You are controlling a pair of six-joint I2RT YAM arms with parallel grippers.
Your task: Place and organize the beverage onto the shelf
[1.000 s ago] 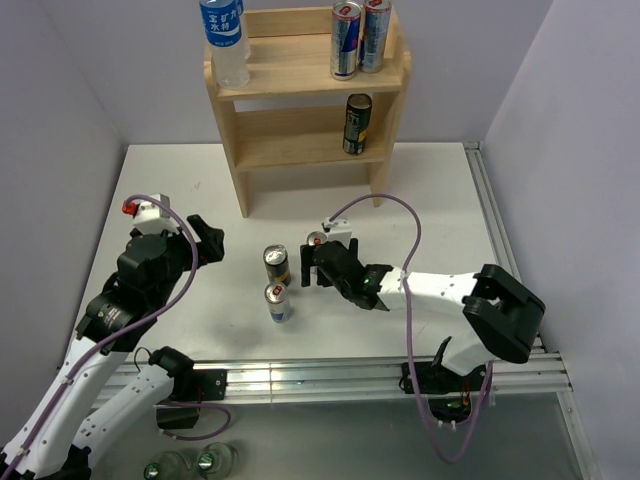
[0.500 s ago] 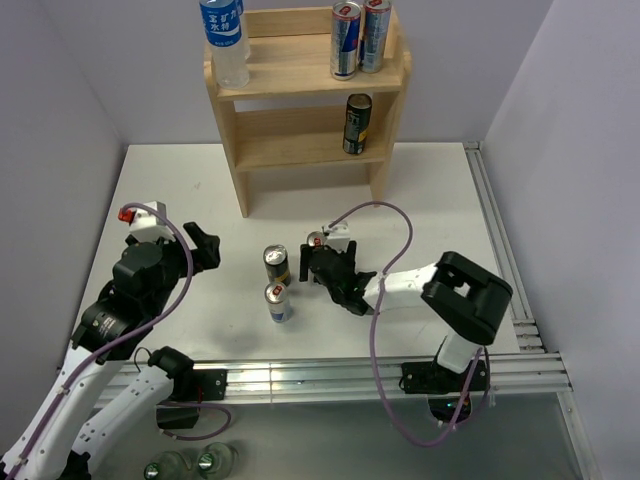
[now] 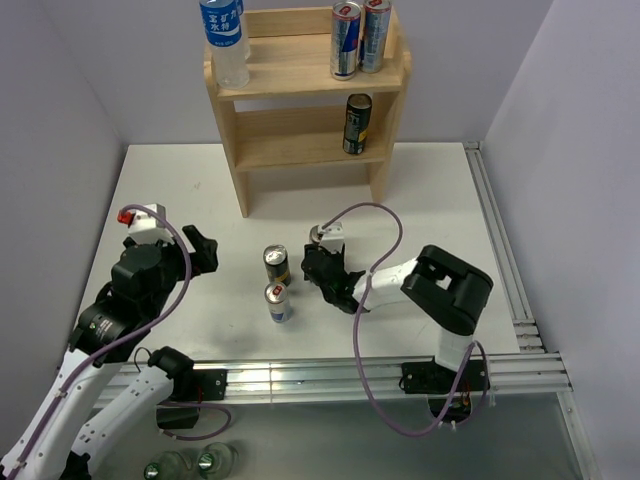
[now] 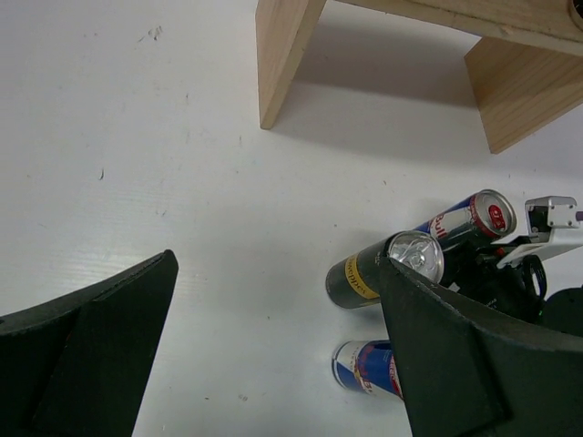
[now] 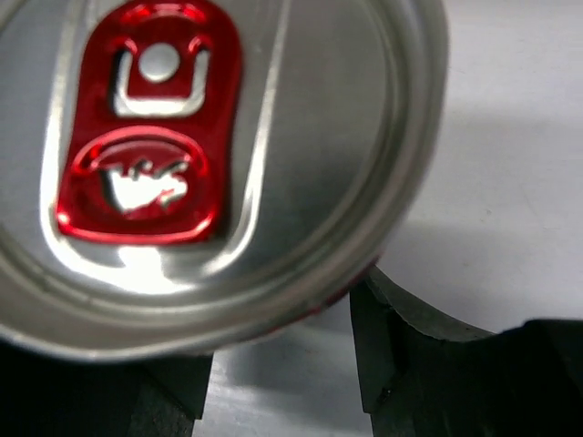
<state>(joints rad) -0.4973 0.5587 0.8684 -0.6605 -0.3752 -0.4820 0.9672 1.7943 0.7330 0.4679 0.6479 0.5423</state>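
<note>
The shelf (image 3: 290, 78) stands at the back of the table, and its leg (image 4: 282, 55) shows in the left wrist view. My right gripper (image 3: 321, 260) is shut on a blue-and-silver can with a red tab (image 3: 318, 237). That can's top (image 5: 200, 155) fills the right wrist view, with my right gripper (image 5: 282, 364) round its body. A black can with a yellow band (image 3: 276, 263) and a blue can (image 3: 278, 300) stand just left of it. My left gripper (image 3: 205, 248) is open and holds nothing, to the left of these cans. In the left wrist view the black can (image 4: 383, 270) and the blue can (image 4: 364, 366) lie beside its right finger (image 4: 455, 364).
On the shelf's top tier stand a water bottle (image 3: 224, 40) and two blue-and-silver cans (image 3: 346, 40) (image 3: 375, 35). A black can (image 3: 357, 124) stands on the lower tier at the right. A metal rail (image 3: 300, 375) runs along the table's near edge and another (image 3: 495, 230) along its right side.
My right gripper has closed on the red-tab can, and its arm has folded in towards the can. The left arm has drawn back a little to the left.
</note>
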